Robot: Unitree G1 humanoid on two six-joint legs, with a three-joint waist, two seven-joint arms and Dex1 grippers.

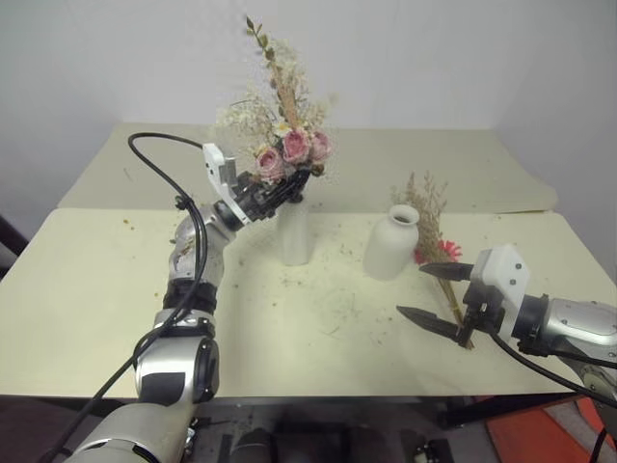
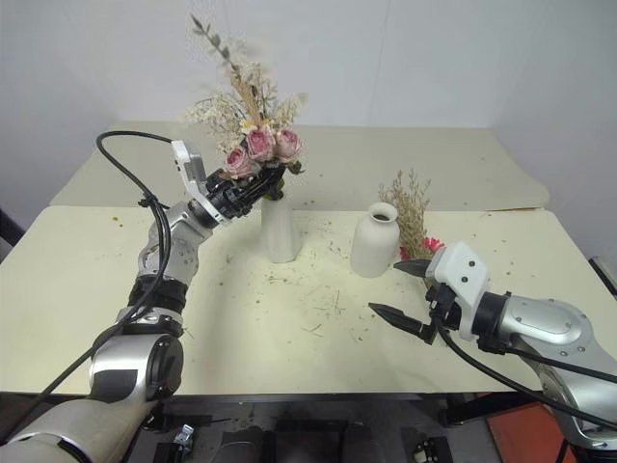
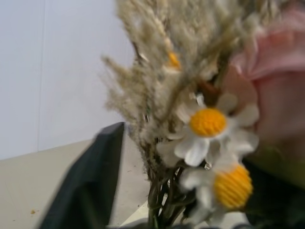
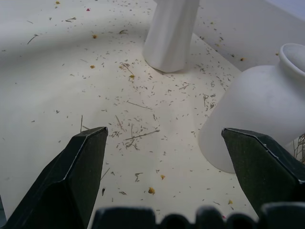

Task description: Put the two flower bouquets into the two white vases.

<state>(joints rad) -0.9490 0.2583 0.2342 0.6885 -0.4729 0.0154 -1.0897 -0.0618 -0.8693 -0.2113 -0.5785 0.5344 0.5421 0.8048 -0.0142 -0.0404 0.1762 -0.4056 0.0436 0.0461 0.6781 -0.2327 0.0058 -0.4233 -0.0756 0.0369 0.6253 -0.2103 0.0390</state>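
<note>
One bouquet, the pink roses, is seated in the tall vase mid-tabletop; left gripper fingers are parted around its stems. The tan sprigs lie beside the short vase; right gripper fingers are held apart. Snagged stems could tip the tall vase on withdrawal.

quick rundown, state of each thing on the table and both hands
rose bouquet: upright, stems in the tall vase
tall vase: upright, filled
short vase: upright, empty
dried bouquet: lying on the table beside the short vase
left hand: at the rose stems, fingers apart
right hand: open, empty, above the table
</note>
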